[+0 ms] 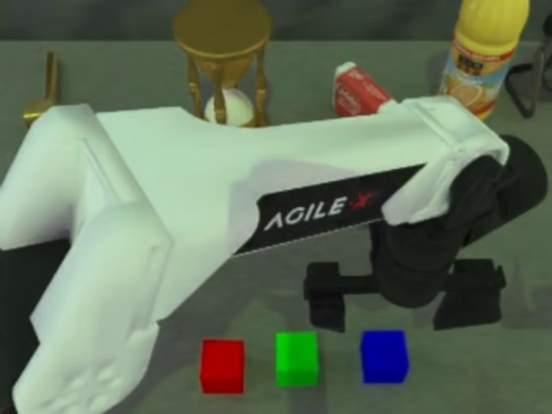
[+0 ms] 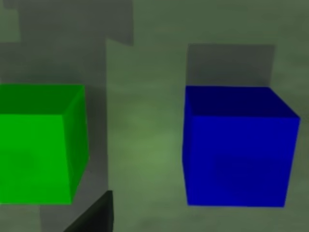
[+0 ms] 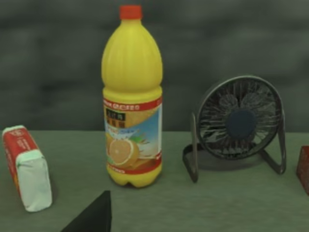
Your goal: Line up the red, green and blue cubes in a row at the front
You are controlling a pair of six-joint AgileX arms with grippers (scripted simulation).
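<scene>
**Cubes in a row, left gripper spread above them**

While we look from above, our left gripper (image 1: 404,293) hangs released, fingers spread, nothing held; the blue cube (image 1: 384,355) lies just in front of them, the green cube (image 1: 297,358) and red cube (image 1: 222,366) alongside. Our left wrist view shows green (image 2: 41,145) and blue (image 2: 236,147) apart. Our right wrist view shows no cubes.

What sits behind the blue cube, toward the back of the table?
Directly behind the blue cube hangs the left gripper, fingers spread. Farther back stand a red-and-white packet and juice bottle; the arm hides the table between.

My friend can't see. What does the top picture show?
Red cube, green cube and blue cube sit in a row at the table's front. The white left arm stretches over them, its open gripper just behind green and blue.
</scene>
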